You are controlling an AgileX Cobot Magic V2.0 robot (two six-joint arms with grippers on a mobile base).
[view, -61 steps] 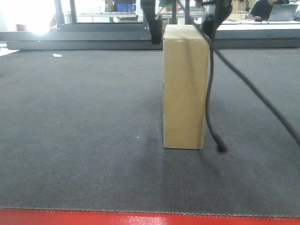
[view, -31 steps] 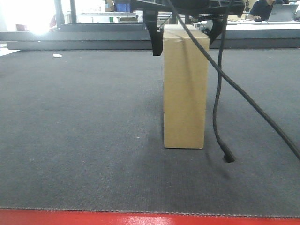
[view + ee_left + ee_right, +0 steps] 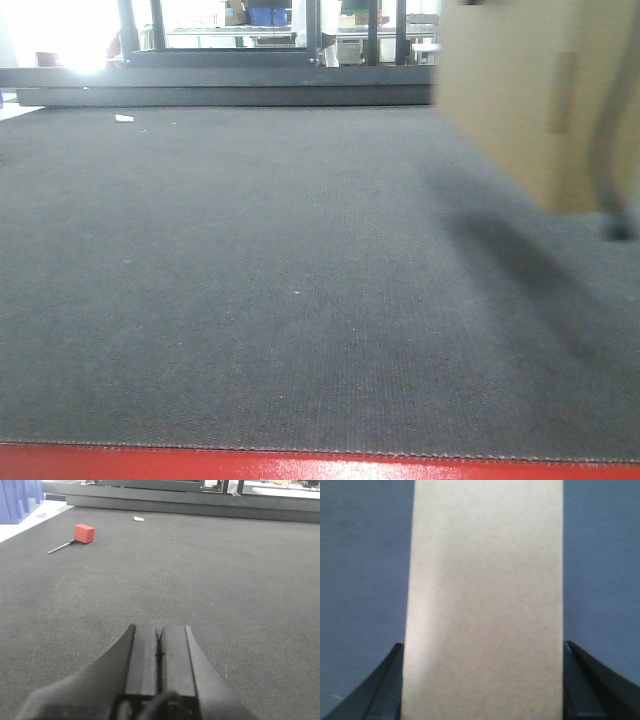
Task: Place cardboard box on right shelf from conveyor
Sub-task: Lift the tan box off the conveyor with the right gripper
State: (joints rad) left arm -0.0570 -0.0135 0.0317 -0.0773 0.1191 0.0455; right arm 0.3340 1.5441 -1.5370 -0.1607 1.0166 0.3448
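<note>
The tan cardboard box [image 3: 530,90] hangs blurred at the upper right of the front view, off the dark grey conveyor [image 3: 250,280], with its shadow on the belt below. In the right wrist view the cardboard box [image 3: 485,580] fills the middle, and my right gripper [image 3: 482,644] is shut on it, one dark finger pressed to each side. My left gripper [image 3: 159,628] is shut with nothing in it, low over the conveyor [image 3: 225,570]. The right shelf is out of view.
A red block on a thin rod [image 3: 84,533] and a white scrap [image 3: 138,518] lie far back on the belt. Blue bins [image 3: 20,500] stand at the left. A dark rail [image 3: 220,85] bounds the back, a red edge [image 3: 300,465] the front. A black cable [image 3: 612,150] dangles beside the box.
The box stood upright on the belt's middle with the gripper's fingers at its top. Now it is lifted off the belt and has moved right and nearer the camera.
</note>
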